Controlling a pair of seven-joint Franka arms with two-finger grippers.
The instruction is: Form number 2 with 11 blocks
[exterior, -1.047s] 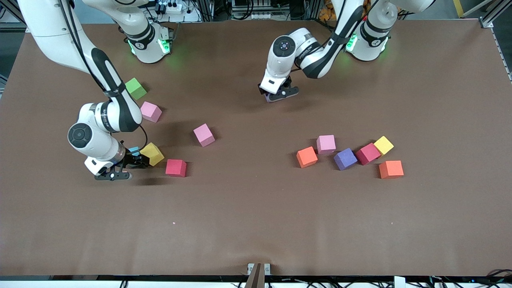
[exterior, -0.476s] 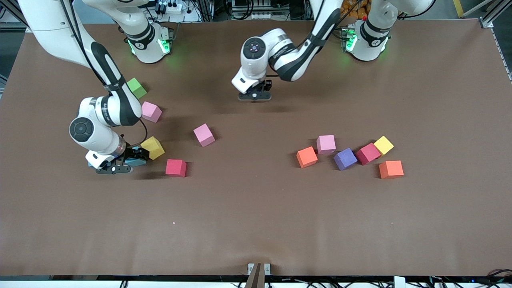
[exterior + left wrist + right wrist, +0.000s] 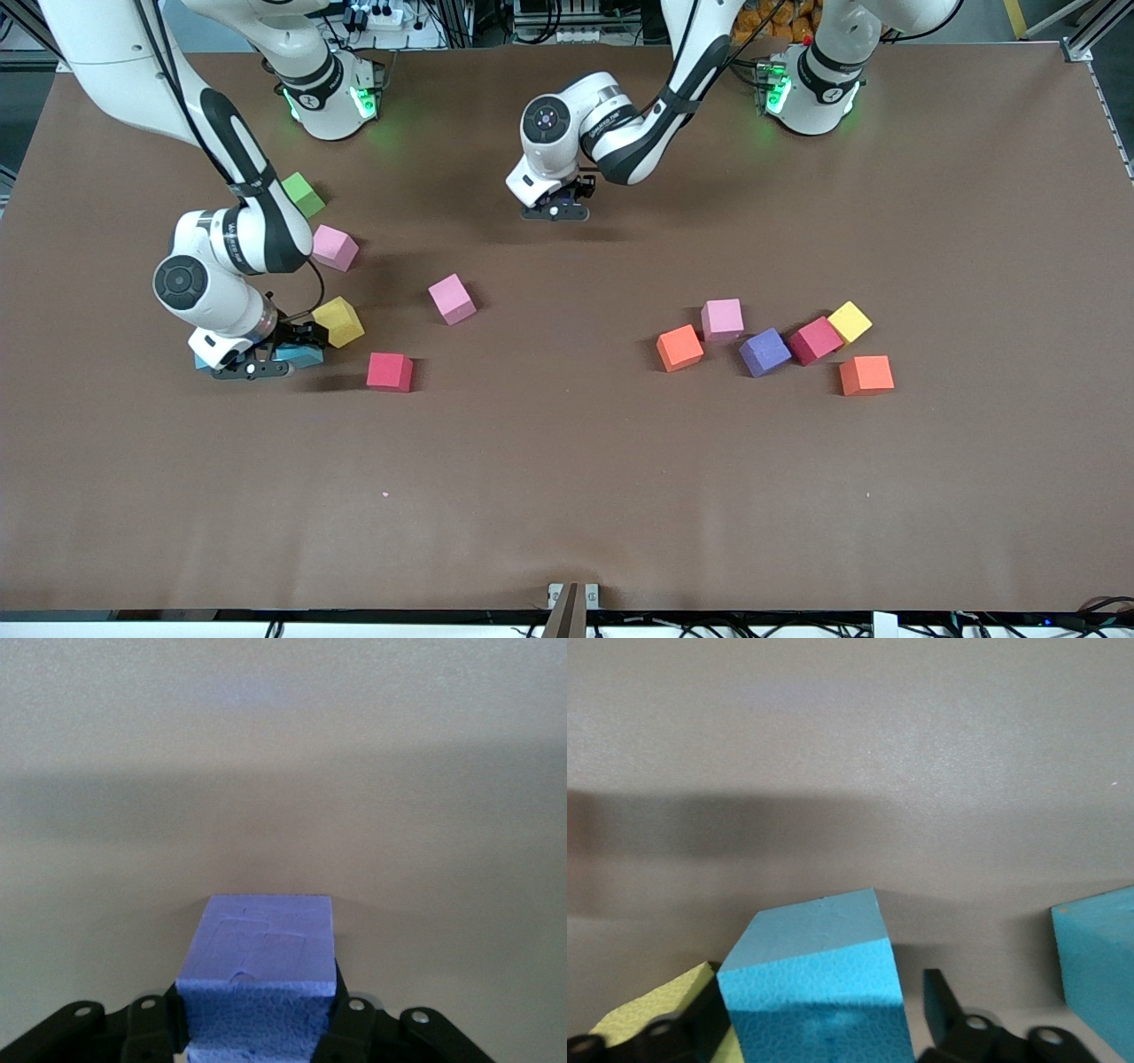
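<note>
Two grips: left gripper (image 3: 257, 1032) fingers clamp purple block (image 3: 257, 957); right gripper (image 3: 824, 1028) fingers open w/ blue block (image 3: 811, 979) between.

left gripper (image 3: 555, 211): low at the table, jaws clamped | right gripper (image 3: 257, 365): low at the table, jaws apart

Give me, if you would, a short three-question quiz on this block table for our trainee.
1. True or false: the left gripper is shut on a small matte violet-blue foam cube.
2. Which cube stands between the open fingers of the right gripper? A) a small matte light blue foam cube; B) a red cube; C) a pink cube.
3. How many small matte orange foam cubes lie on the brown table?
Key: 1 true; 2 A; 3 two.
</note>
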